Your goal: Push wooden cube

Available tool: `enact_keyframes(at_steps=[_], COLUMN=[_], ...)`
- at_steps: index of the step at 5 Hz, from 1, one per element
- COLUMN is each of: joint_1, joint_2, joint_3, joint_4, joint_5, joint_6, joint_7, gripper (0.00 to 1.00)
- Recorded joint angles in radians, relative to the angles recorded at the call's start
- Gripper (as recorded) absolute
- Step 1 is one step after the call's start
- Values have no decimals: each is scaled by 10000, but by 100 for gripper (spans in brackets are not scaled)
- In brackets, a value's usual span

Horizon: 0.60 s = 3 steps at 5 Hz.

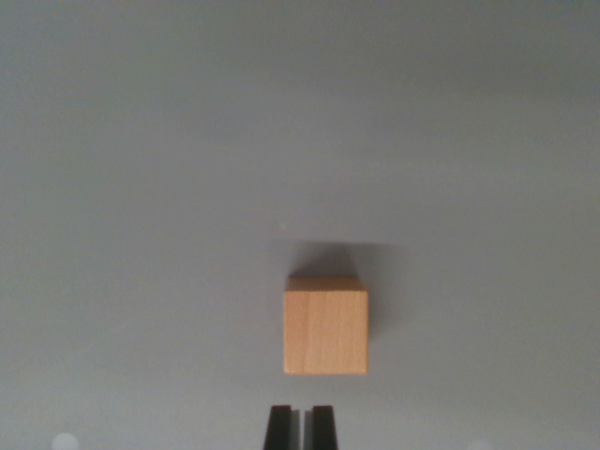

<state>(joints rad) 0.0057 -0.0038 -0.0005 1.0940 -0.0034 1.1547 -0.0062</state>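
A: Pale wood, 1 wooden cube (325, 331), sitting flat on a plain grey table (141, 187); it lies in the lower middle of the wrist view, a touch toward the wrist view's right of centre, with its shadow thrown behind it.

B: And the gripper (301, 427)?

A: Its 2 dark fingertips (278, 427) poke in at the bottom edge, pressed almost together with only a thin slit between them; they hold nothing; a narrow strip of bare table separates them from the cube's near face.

B: What might go wrong?

A: The tips line up with the left part of that face, not its middle; I judge a straight push from there could turn the cube instead of sliding it, and it might slip off to the wrist view's right; tips riding too high could also tip it.

B: Room to move?

A: Plenty; the grey surface ahead and on both sides shows no other object and no table edge, so nothing visible blocks the path.
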Motion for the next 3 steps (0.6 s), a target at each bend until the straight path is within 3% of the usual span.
enact_keyframes(at_steps=[1,2,3], joint_1=[0,-13,-13], joint_2=[0,-22,-22], joint_3=[0,-8,-8], joint_4=[0,-451,-451], joint_5=[0,-37,-37], joint_6=[0,-445,-445], joint_7=[0,17,17], gripper=[0,0,0])
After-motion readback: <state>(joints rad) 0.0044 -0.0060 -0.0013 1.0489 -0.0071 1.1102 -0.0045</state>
